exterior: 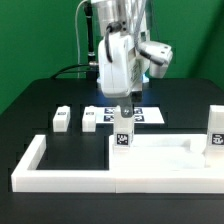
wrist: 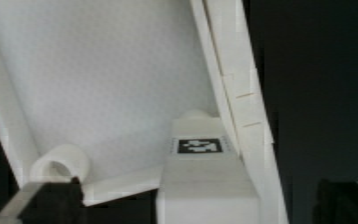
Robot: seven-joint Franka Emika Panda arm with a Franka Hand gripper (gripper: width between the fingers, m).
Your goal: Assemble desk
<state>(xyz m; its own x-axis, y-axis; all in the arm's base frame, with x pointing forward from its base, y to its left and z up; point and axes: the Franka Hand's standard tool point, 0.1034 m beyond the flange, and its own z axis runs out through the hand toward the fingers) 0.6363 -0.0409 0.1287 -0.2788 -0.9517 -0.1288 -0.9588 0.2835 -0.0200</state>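
The white tabletop panel (exterior: 160, 152) lies flat inside the border rail; in the wrist view (wrist: 105, 80) it fills about half the frame, with an empty round corner hole (wrist: 60, 165). One tagged white leg (exterior: 123, 136) stands upright at the panel's corner on the exterior view's left; it also shows in the wrist view (wrist: 204, 160). My gripper (exterior: 123, 112) hangs straight over this leg. In the wrist view my gripper (wrist: 185, 212) is still above the leg, open. A second leg (exterior: 215, 136) stands at the exterior view's right. Two more legs (exterior: 62, 118) (exterior: 90, 119) lie on the table.
The long white U-shaped border rail (exterior: 60, 178) runs along the front and up the exterior view's left side. The marker board (exterior: 148, 116) lies behind the standing leg. The table is black, with a green backdrop behind.
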